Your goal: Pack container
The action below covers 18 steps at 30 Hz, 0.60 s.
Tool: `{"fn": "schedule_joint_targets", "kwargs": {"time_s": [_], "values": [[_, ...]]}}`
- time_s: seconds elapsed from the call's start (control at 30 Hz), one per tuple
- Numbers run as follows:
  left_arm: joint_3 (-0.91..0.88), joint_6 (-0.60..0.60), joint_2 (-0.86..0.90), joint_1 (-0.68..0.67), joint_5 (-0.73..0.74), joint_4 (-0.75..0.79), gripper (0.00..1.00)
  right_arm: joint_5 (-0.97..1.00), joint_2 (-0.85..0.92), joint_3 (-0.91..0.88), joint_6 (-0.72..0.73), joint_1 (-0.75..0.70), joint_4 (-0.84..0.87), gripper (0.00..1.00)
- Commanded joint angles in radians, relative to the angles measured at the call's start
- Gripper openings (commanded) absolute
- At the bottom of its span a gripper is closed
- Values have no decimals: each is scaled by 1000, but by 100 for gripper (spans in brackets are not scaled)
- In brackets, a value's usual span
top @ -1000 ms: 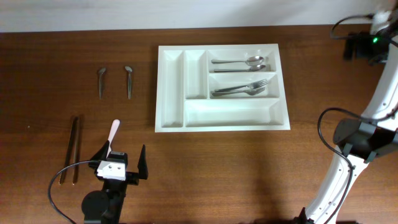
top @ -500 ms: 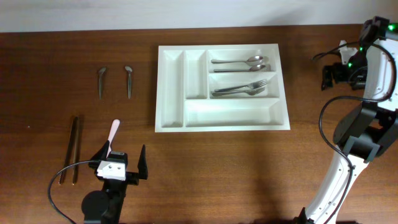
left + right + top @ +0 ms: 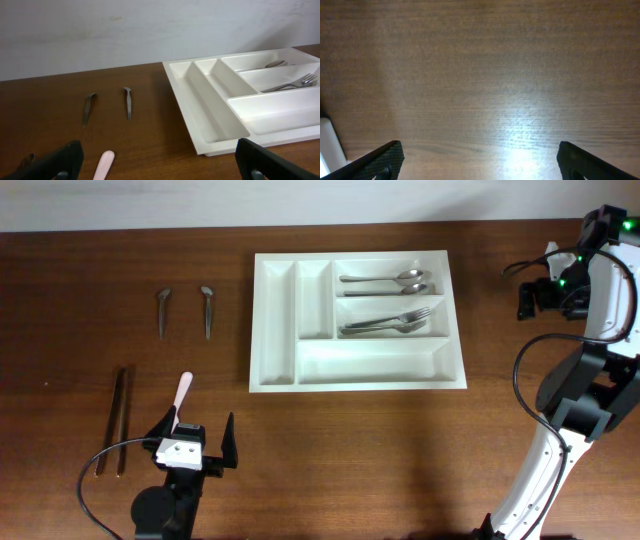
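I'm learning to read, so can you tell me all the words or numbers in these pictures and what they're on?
None can be read.
The large white rectangular plastic cutlery tray is blank.
So are the brown wooden table and the pale wall.
The small white plate atop the left claw has dark specks, too small to read.

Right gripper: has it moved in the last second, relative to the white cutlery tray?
Yes. The right gripper moved from level with the far rim of the white rectangular plastic cutlery tray to roughly level with its middle, slightly closer, then slowed.
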Motion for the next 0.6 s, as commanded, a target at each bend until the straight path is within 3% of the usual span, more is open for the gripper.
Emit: {"fn": "schedule_joint_targets", "kwargs": {"time_s": [0.0, 0.57], "values": [[-6, 16, -7, 7, -7, 3, 99, -7, -21, -5, -8, 0, -1, 99], [-6, 15, -7, 7, -3, 31, 99, 9, -21, -5, -10, -69, 45, 99]]}}
